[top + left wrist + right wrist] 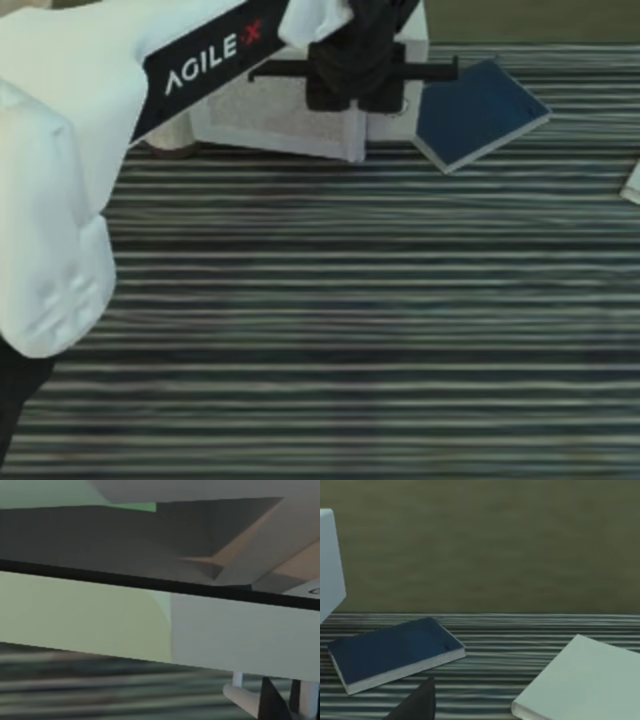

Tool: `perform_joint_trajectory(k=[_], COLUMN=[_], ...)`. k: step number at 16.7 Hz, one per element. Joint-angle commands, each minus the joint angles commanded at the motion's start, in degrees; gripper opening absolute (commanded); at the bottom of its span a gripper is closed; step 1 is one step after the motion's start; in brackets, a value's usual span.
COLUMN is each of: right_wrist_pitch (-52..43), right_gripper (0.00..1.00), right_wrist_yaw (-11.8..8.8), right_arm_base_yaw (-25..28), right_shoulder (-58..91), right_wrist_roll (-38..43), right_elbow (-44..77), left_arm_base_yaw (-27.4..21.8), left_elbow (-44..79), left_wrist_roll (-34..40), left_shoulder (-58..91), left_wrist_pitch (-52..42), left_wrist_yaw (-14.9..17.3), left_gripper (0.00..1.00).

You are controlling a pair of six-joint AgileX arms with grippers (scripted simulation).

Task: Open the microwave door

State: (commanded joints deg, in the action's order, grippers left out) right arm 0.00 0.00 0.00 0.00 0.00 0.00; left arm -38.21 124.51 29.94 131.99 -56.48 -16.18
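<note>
The white microwave (412, 40) stands at the table's far edge, mostly under my left arm. Its door (270, 115), with a grey mesh window, has its right edge swung a little out from the body. My left gripper (355, 85) hangs over that edge. In the left wrist view the door (240, 640) is a white panel with the cavity showing behind it. There my left gripper (283, 702) is shut on the door's white bar handle (240, 696). My right gripper (420, 707) is out of the top view, parked low at the right.
A dark blue book (480, 110) lies right of the microwave, close to its side. A white book (580, 680) lies farther right, its corner at the table's right edge (632, 185). A whitish object (170, 150) sits at the microwave's left corner.
</note>
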Motion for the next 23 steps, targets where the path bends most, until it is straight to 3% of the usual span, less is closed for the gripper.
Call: perform_joint_trajectory(k=[15, 23], right_wrist_pitch=[0.0, 0.0], right_gripper=[1.0, 1.0], right_wrist_yaw=[0.0, 0.0], right_arm_base_yaw=[0.0, 0.0], right_shoulder=[0.0, 0.0], right_wrist_roll=[0.0, 0.0], right_elbow=[0.0, 0.0], left_arm_base_yaw=[-0.37, 0.37], left_elbow=[-0.03, -9.75], left_wrist_roll=[0.12, -4.86], left_shoulder=[-0.06, -5.81], left_wrist_pitch=[0.21, 5.25], left_wrist_yaw=[0.32, 2.28], left_gripper=[0.0, 0.0])
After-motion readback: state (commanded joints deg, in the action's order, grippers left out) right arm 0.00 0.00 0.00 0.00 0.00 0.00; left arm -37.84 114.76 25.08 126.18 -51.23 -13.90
